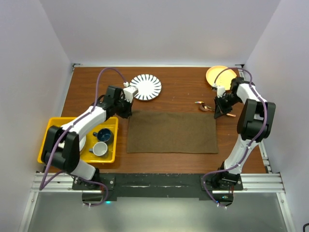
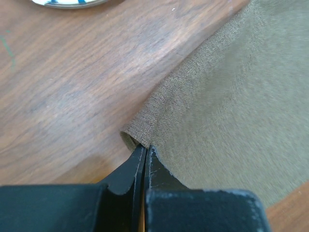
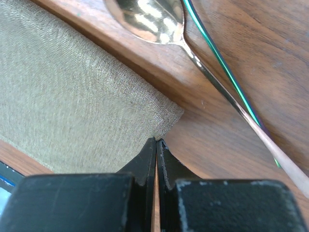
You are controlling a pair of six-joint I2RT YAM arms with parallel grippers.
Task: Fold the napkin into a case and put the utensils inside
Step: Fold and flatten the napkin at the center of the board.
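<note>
Wooden tabletop from above: we see the napkin (image 1: 171, 131) lying flat, the utensils (image 1: 205, 106) just beyond its far right corner. Our left wrist shows the left gripper (image 2: 145, 150), jaws pinched on the napkin's far left corner. Our right wrist shows the right gripper (image 3: 157, 142) clamping the other far corner. We judge this the first fold, and next both corners need lifting evenly.

The left arm (image 1: 89, 120) and the right arm (image 1: 251, 118) are made of white rounded parts with black joints between them. A thin purple cable (image 1: 110, 68) runs in loose loops along each arm. The left hand (image 2: 145, 150) and the right hand (image 3: 156, 141) have flat, matte black fingers (image 3: 145, 162) with fine pale scratches.
</note>
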